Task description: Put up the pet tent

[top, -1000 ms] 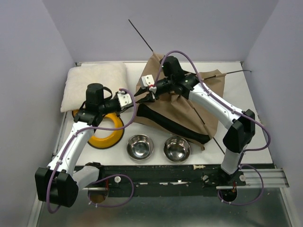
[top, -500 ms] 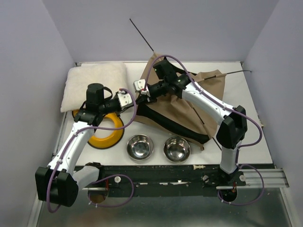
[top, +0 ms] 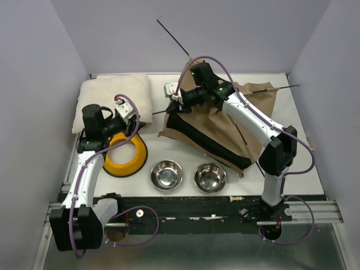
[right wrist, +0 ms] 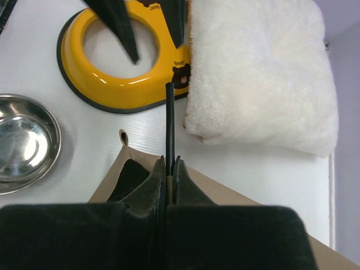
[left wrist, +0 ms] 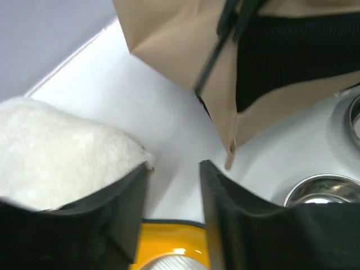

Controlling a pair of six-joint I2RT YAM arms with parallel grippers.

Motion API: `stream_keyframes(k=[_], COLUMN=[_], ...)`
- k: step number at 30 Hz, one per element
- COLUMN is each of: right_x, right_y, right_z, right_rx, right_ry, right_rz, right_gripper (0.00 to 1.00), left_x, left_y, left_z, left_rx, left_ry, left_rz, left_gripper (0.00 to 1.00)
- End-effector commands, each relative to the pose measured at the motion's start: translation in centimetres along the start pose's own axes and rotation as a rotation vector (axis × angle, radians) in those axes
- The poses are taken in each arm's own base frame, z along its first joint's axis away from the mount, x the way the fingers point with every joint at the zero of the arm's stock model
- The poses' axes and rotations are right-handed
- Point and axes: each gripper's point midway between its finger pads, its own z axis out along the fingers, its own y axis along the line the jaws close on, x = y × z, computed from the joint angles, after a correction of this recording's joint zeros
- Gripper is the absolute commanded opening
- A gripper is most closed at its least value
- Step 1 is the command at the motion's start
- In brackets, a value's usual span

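— If you start with the white table (top: 188, 154), what takes up most of it?

— That's the pet tent (top: 208, 126). It lies slumped on the right half, tan fabric with a black trim band along its near edge. Thin poles stick out past it toward the back wall and off to the right.

— And on the left?

— A cream fluffy cushion (top: 109, 98) is in the back left corner. A yellow ring-shaped dish (top: 138, 160) sits just in front of it, partly under the left arm. Two steel bowls (top: 166, 175) (top: 210, 177) stand side by side near the front edge, just in front of the tent.

— What is the right gripper (right wrist: 170, 180) doing?

— It sits at the tent's left corner, clamped tight on a thin black pole (right wrist: 169, 112). The pole runs straight out from between its jaws, and its tip points toward the gap between dish and cushion. Tan fabric with a small tab shows just below the fingers.

— And the left gripper (left wrist: 174, 191)?

— Its jaws are parted about halfway with nothing between them. It hangs over the near right edge of the cushion and the yellow dish, apart from the tent, whose corner shows ahead of it.
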Motion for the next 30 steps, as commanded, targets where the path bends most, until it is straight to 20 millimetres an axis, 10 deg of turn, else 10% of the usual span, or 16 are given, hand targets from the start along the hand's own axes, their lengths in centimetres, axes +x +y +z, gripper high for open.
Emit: stream_keyframes(k=[1,2,9,23,30], right_x=[-1.0,-1.4,-4.3,-6.2,-6.4], right_y=[-2.5,-2.7,-2.2,-1.1,-0.8], right_z=[-3.7,-4.0,-5.8,-6.9,-7.3], right_rx=[0.098,0.103,0.114,0.101,0.099], right_ry=[0.023,0.014,-0.048,-0.093,-0.097], right_rz=[0.012,0.012,-0.005,0.007,0.008], right_gripper=[0.01,0.01,0.01,0.01,0.01], left_x=[0.4,1.1,2.9,1.6,2.3], left_y=[-2.5,-3.3,-3.7,-4.1,-4.2], left_z=[-2.2,-2.3,-1.2,3.7,4.6], left_rx=[0.011,0.023,0.043,0.182,0.188], left_ry=[-0.054,-0.056,-0.131,-0.201,-0.193], left_rz=[-0.026,-0.004,0.009,0.089,0.076], left_gripper=[0.60,0.84,0.92,0.80,0.58])
